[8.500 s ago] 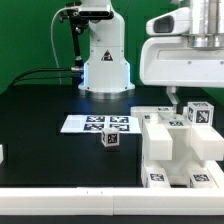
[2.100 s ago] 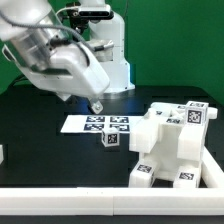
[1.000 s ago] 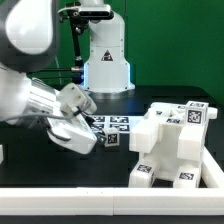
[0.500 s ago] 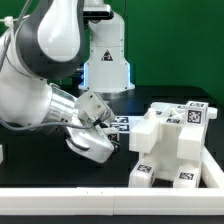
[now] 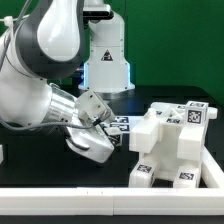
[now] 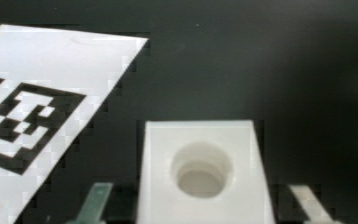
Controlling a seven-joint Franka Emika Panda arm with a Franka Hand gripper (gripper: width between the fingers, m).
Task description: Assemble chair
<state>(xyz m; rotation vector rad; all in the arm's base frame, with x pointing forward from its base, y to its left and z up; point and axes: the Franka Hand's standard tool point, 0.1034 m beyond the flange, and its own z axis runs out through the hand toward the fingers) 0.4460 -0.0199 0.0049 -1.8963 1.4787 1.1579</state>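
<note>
Your gripper (image 6: 197, 205) straddles a small white peg (image 6: 201, 165) beside the marker board (image 6: 43, 95), fingers (image 6: 98, 203) closed on it. Assembled chair (image 5: 172, 145) stands near the table's (image 5: 40, 150) front edge.

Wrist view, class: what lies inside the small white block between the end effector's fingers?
The small white block has a round hole in its top face, apparently empty. Its bottom is too blurred to judge. What lies under the block is covered.

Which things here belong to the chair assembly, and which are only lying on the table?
Job:
- small white peg, between the hand's fingers
- assembled chair block

Not the job:
- marker board
- black table
</note>
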